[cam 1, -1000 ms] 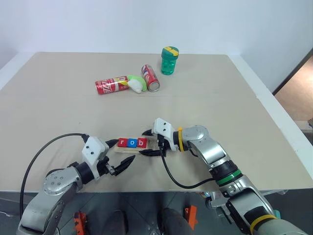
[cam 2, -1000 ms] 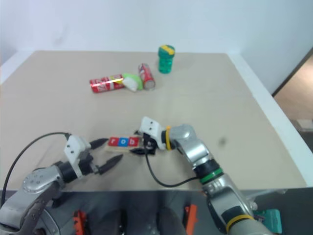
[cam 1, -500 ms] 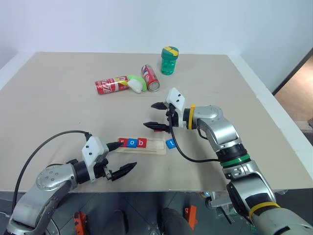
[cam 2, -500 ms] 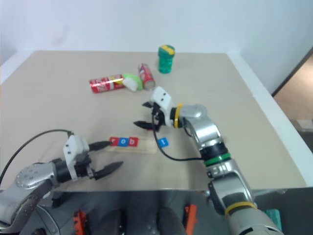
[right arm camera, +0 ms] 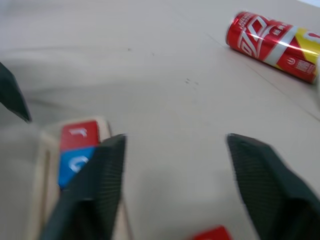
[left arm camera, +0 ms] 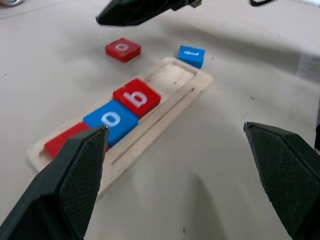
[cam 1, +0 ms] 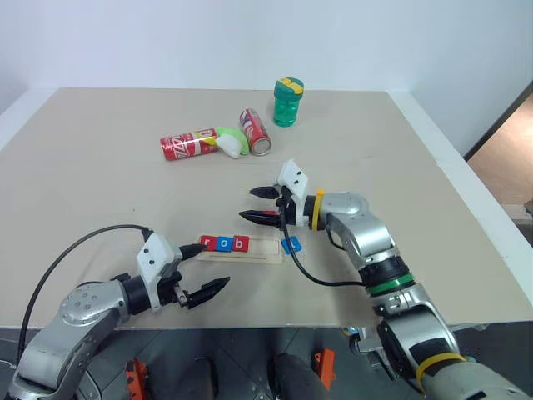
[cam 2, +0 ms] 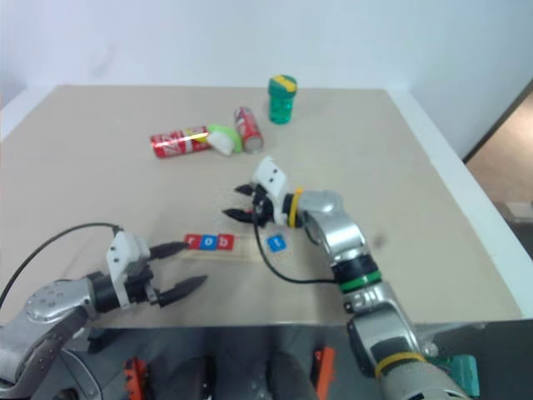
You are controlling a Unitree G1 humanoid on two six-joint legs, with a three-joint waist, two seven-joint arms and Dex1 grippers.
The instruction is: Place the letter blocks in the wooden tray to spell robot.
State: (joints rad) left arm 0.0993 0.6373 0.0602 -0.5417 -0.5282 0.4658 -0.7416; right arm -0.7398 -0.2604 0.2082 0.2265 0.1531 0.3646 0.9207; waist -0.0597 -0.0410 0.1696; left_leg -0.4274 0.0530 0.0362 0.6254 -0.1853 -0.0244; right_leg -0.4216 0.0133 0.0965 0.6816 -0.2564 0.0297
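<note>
A wide beige table (cam 1: 100, 183) fills the scene, with a raised white rim along its left and right sides and a pale wall behind.

The right gripper (cam 1: 265, 205) hangs above the table, its two black fingers parted with nothing between them. Just below and toward the robot from its tips lies the wooden tray (cam 1: 250, 248), a pale strip set crosswise near the table's front edge. Three letter blocks sit in the tray's left part: a red r (left arm camera: 65, 143), a blue o (left arm camera: 111, 120) and a red b (left arm camera: 136, 97). The tray's right part is bare wood. A blue t block (cam 1: 290, 245) lies on the table just off the tray's right end, under the right wrist. A second red o block (left arm camera: 122, 49) lies on the table just beyond the tray, beneath the right fingers.

The left gripper (cam 1: 204, 271) hovers low at the tray's left end, fingers spread wide and empty, one fingertip close to the red r.

Far beyond the right gripper, well apart from the tray, lie two red cans (cam 1: 188, 145), a green and white object (cam 1: 232, 142) between them, and an upright green jar (cam 1: 288, 103). Open table lies to the right of the right arm and to the left of the left arm.

Since a second ago the right gripper has risen off the tray's right end, uncovering the blue t, and its fingers have drawn closer together.
</note>
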